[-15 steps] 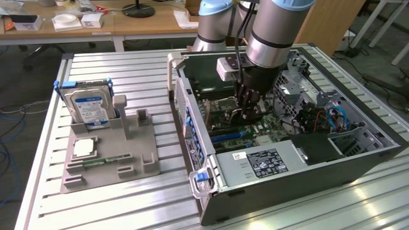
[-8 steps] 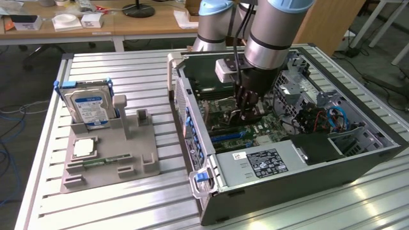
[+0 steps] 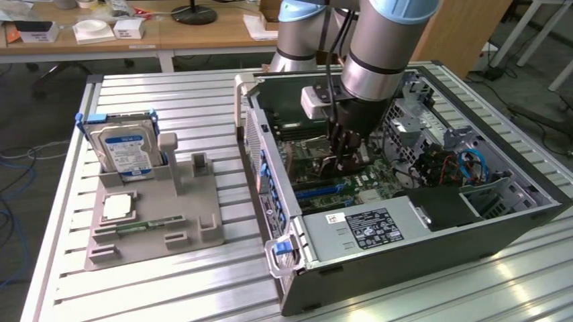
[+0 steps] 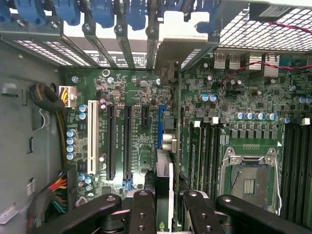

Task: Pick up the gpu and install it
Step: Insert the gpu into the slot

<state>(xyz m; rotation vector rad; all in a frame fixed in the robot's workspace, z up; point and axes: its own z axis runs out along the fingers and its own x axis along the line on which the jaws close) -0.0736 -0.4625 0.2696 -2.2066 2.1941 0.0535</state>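
Ribbed metal table (image 3: 179, 288), wooden desks (image 3: 206, 37) behind; gpu (image 4: 165, 170) in gripper (image 4: 166, 200).

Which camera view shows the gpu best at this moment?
The wrist view: the gpu runs edge-on from between the jaws to its pale bracket over the motherboard. In the exterior view the gripper hides most of it.

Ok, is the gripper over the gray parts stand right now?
No, the gripper is down inside the open computer case, above the motherboard, gripping the graphics card, apart from the parts stand.
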